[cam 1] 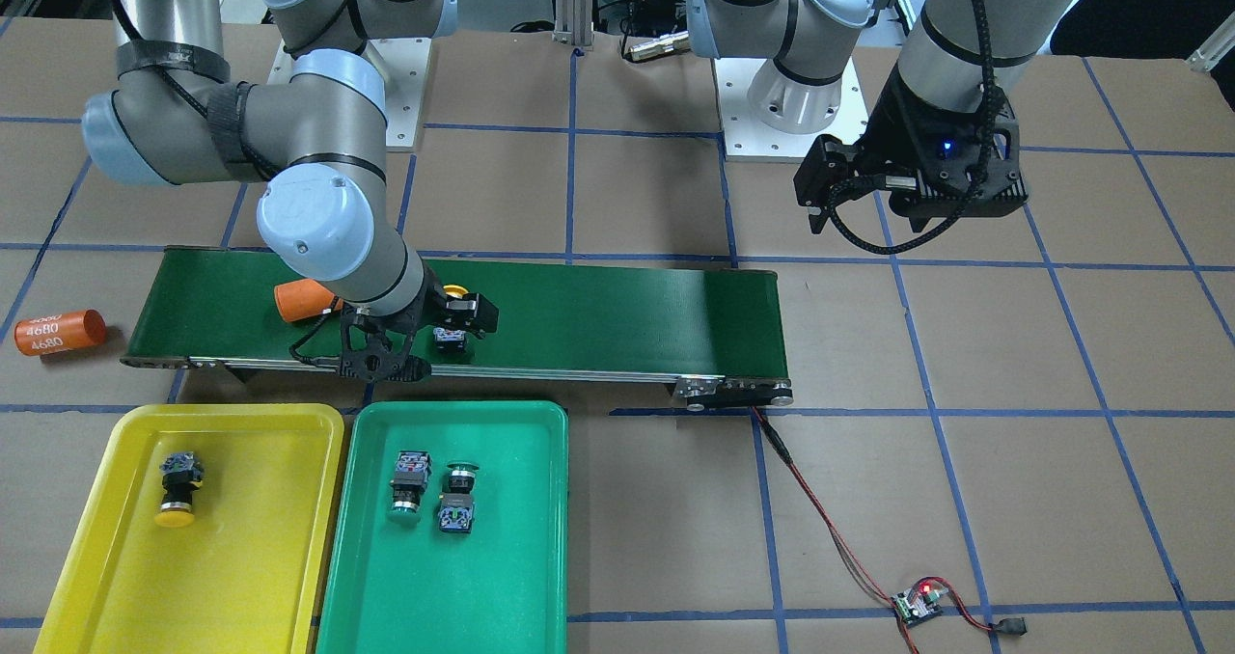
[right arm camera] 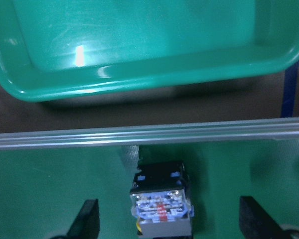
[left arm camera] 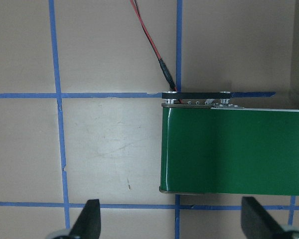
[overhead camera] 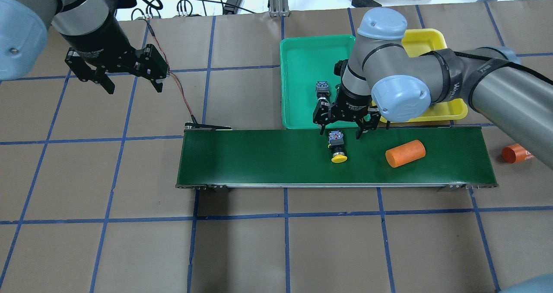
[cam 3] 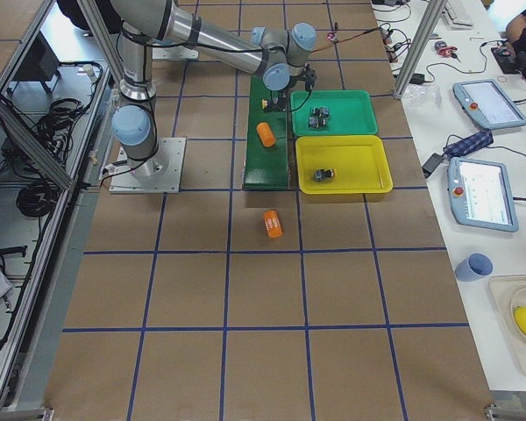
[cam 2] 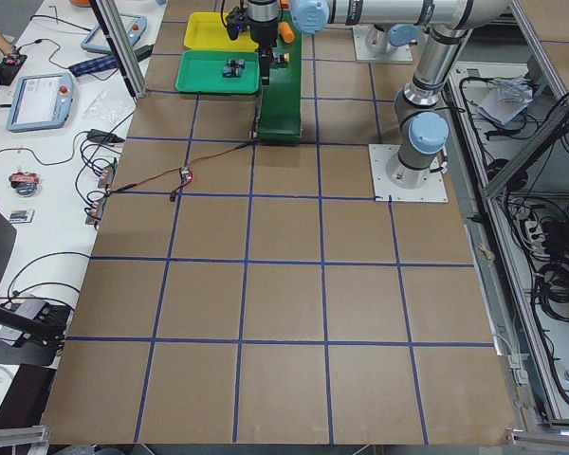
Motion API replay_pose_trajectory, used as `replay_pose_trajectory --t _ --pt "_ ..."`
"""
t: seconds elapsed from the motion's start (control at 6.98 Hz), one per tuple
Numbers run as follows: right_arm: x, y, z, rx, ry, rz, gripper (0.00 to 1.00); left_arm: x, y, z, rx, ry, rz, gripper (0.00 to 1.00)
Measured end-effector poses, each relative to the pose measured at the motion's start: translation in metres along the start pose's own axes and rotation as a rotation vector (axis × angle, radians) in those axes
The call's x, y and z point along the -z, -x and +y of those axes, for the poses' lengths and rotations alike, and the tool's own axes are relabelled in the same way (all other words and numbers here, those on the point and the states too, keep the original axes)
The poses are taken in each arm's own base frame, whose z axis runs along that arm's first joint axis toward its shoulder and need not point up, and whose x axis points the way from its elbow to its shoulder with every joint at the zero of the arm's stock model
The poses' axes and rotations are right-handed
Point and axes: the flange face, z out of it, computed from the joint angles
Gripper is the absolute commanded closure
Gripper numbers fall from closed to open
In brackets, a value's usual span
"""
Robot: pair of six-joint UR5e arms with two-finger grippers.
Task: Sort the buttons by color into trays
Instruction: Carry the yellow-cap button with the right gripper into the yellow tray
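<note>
On the conveyor belt (overhead camera: 259,159), a yellow-capped button (overhead camera: 337,148) was seen lying on its side, cap toward the robot, with an orange cylinder (overhead camera: 405,153) near it. The right gripper (overhead camera: 340,133) was held spread over it, one finger on either side of the contact block, gaps left on both. Beyond the belt, two green buttons (cam 1: 408,483) (cam 1: 457,500) were found in the green tray (cam 1: 521,577), and one yellow button (cam 1: 178,490) in the yellow tray (cam 1: 260,558) beside it. The left gripper (overhead camera: 133,86) was held agape over the table (overhead camera: 129,176).
</note>
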Motion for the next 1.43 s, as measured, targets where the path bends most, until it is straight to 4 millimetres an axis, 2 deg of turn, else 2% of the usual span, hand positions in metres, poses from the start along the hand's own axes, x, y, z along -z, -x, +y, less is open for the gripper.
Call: replay_pose_trajectory --t 0.14,0.43,0.72,0.86,1.15,1.29,1.43 --pt "-0.004 -0.001 0.002 0.0 0.009 0.006 0.97 0.0 0.0 0.0 0.0 0.0 0.0 0.0" --pt "-0.006 -0.005 0.002 0.001 0.008 0.041 1.0 0.001 0.0 0.0 0.0 -0.002 0.0 0.0" --pt "0.002 -0.01 0.0 -0.002 -0.008 0.065 1.0 0.001 0.0 0.0 0.0 -0.003 -0.004 0.0" --pt "0.016 -0.012 -0.004 -0.004 -0.038 0.083 1.0 0.001 0.0 0.0 0.0 -0.003 -0.005 0.0" --pt "0.072 -0.02 -0.022 -0.011 -0.154 0.127 1.0 0.003 0.001 0.001 0.0 -0.006 -0.006 0.0" --pt "0.092 -0.03 -0.037 0.004 -0.2 0.154 1.0 0.003 0.001 0.002 0.0 -0.007 -0.006 0.0" --pt "0.095 -0.046 -0.06 0.035 -0.235 0.188 1.0 0.004 0.001 0.002 0.0 -0.008 -0.006 0.0"
